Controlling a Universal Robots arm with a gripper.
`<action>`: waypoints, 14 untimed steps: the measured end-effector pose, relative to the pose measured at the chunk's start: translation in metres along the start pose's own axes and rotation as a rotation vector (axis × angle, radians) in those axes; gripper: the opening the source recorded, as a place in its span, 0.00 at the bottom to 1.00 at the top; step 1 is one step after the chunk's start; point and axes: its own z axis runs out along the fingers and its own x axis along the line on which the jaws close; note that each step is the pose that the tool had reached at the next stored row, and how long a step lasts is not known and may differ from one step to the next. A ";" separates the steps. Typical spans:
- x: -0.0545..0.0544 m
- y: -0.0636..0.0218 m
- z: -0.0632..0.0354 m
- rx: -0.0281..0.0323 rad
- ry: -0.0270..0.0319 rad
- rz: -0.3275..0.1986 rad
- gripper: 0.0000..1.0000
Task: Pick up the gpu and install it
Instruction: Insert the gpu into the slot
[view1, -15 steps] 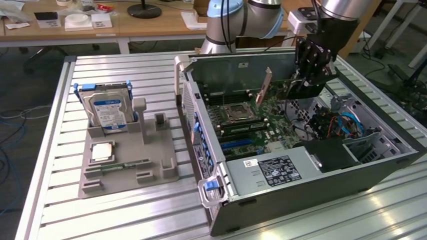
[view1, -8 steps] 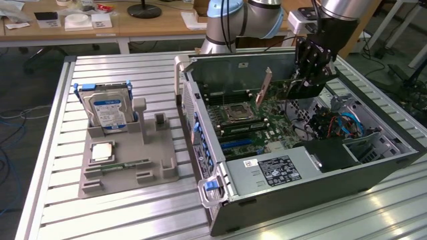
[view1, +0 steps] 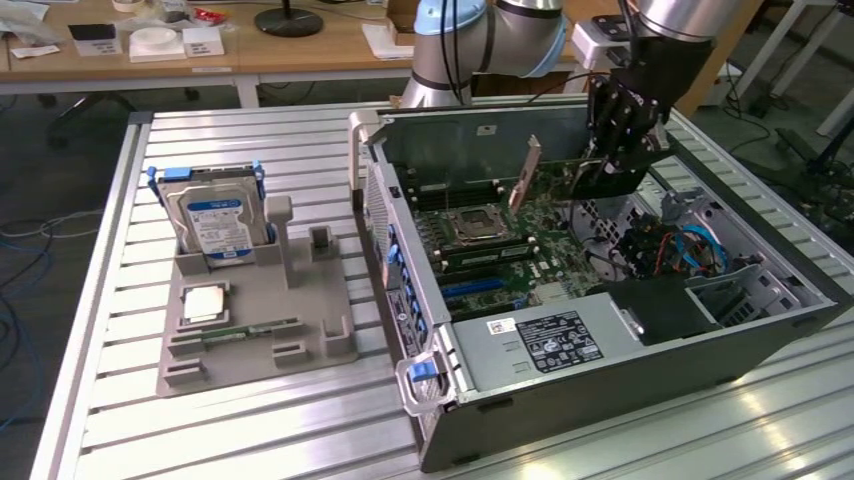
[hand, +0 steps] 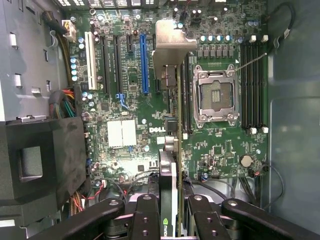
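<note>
Slatted metal tabletop (view1: 267, 420) is carrying an open computer case (view1: 667, 370), its walls fencing the motherboard (hand: 125, 95) while the upward side is lying open. Over that motherboard the gripper (view1: 617, 150) (hand: 172, 215) is clamping the gpu (view1: 603, 182) (hand: 170, 175) edge-on, between the blue slot (hand: 144, 62) and the processor socket (hand: 216, 97). White "DELL" lettering is showing beside the card; the card's green logo is showing too little to read.

Matt gpu (hand: 169, 176), metal bracket (hand: 170, 44), plastic tray (view1: 315, 300)
</note>
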 end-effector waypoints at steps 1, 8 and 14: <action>0.000 0.0000 0.0000 0.0000 0.0000 0.000 0.27; 0.001 0.0099 0.0010 0.0001 0.0000 0.000 0.27; 0.001 0.0126 0.0018 0.0001 0.0000 0.000 0.27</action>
